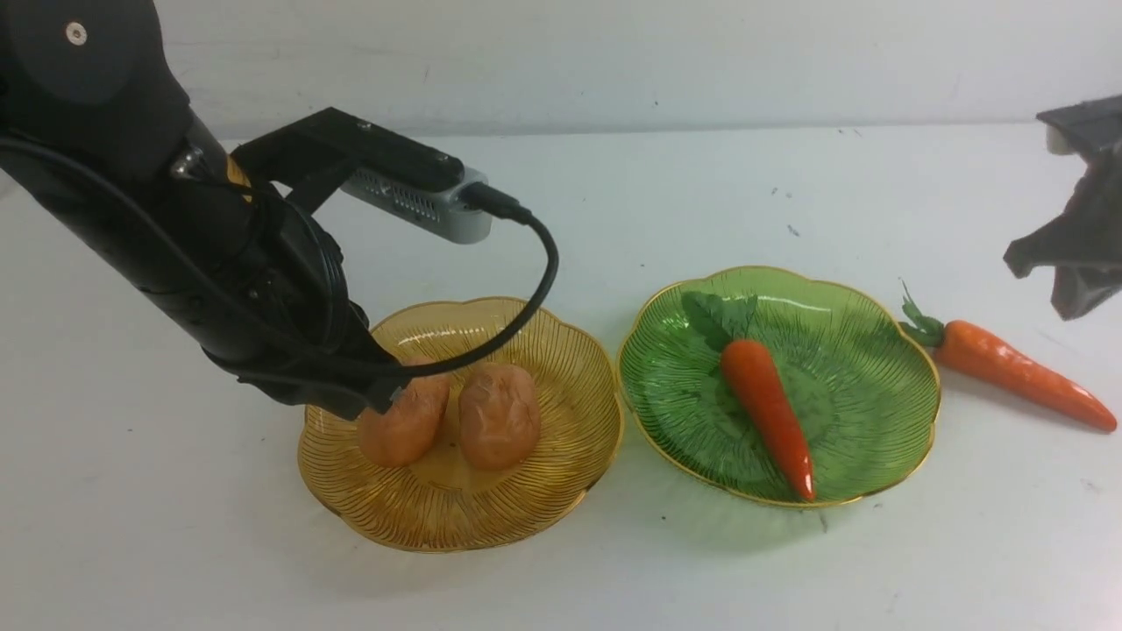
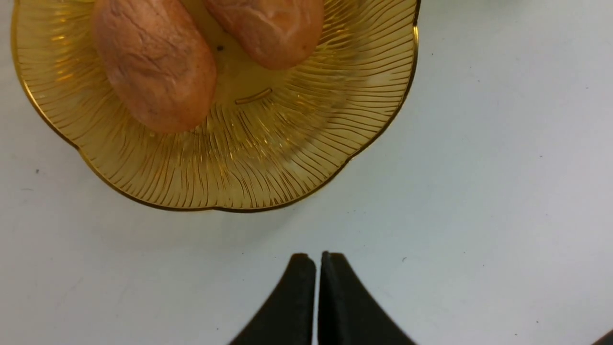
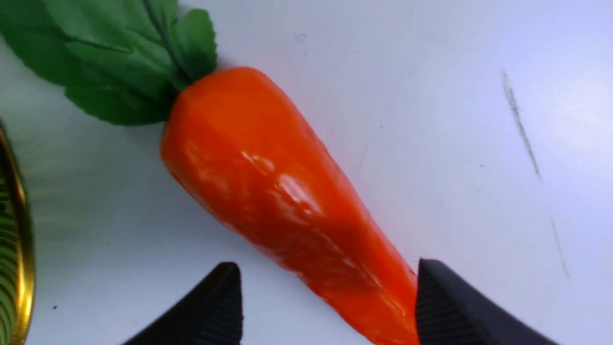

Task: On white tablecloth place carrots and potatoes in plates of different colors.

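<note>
**A:** While the white tablecloth (image 1: 614, 193) holds it all, what sits where?

**B:** The amber plate (image 1: 561, 491) holds both potatoes (image 1: 498, 416). The green plate (image 1: 877, 350) holds one carrot (image 1: 767, 403), with the second carrot (image 1: 1017, 366) just beside it. The left gripper (image 2: 318, 268) is closed, and the right gripper (image 3: 326, 264) is open astride the second carrot.

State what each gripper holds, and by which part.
Nothing. The left gripper is shut empty; the right gripper hangs open over the carrot on the tablecloth.
</note>
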`<state>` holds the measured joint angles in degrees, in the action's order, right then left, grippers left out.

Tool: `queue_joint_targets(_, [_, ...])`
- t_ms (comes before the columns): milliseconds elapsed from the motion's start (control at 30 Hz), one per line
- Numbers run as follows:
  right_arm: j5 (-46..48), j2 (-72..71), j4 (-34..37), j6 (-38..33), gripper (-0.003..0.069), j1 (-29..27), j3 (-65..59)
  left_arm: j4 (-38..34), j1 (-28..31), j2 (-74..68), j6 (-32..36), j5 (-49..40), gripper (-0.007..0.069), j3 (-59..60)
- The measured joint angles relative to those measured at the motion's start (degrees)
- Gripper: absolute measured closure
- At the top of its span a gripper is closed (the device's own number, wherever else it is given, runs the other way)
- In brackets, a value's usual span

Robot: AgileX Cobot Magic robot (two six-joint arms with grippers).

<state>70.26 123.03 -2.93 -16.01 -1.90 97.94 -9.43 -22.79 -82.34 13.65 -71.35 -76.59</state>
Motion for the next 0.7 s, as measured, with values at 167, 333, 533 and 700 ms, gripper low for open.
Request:
queue_joint_targets(167, [-1.58, 2.17, 0.00, -2.56, 0.0041, 1.72, 0.07, 0.03, 0.00, 0.00, 0.00, 0.00, 0.0627, 0.00])
queue_joint_targets(333, [-2.43, 4.56, -0.04, -3.80, 0.0078, 1.79, 0.07, 0.03, 0.00, 0.00, 0.00, 0.00, 0.0627, 0.00])
queue_joint_targets(533, [-1.36, 5.09, -2.65, 2.96, 0.0352, 1.97, 0.96, 0.03, 0.00, 0.00, 0.00, 0.00, 0.0627, 0.00])
queue_joint_targets(700, [-0.22, 4.63, -7.93, 11.78, 0.0370, 2.02, 5.18, 0.48, 0.00, 0.00, 0.00, 0.00, 0.0627, 0.00])
